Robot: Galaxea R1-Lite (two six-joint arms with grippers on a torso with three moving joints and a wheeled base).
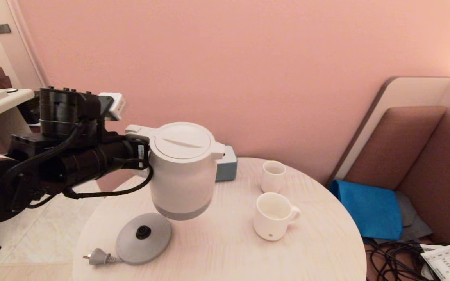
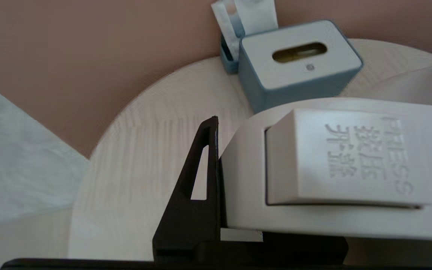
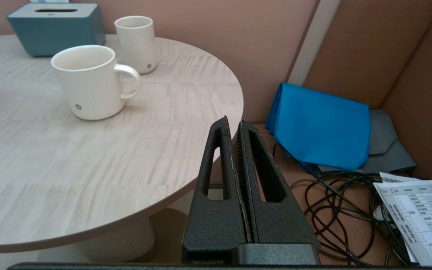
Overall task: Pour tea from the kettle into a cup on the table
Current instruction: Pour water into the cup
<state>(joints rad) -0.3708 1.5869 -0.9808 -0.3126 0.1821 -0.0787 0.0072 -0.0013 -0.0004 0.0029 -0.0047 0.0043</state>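
My left gripper (image 1: 141, 152) is shut on the handle of the white kettle (image 1: 182, 171), which hangs upright in the air above the round pale table (image 1: 217, 242), just off its grey round base (image 1: 143, 239). In the left wrist view one black finger (image 2: 201, 180) presses against the kettle's handle (image 2: 336, 168); the other finger is hidden behind it. The wide white cup (image 1: 274, 216) with a side handle stands to the kettle's right and looks empty (image 3: 88, 80). No tea shows. My right gripper (image 3: 233, 125) is shut and empty, held above table height by the table's right edge.
A narrower handleless white cup (image 1: 273, 176) stands behind the mug. A blue-grey tissue box (image 1: 225, 168) sits at the table's back. The base's plug (image 1: 97, 256) lies near the front edge. A sofa with blue cloth (image 1: 369, 208), cables and paper are at the right.
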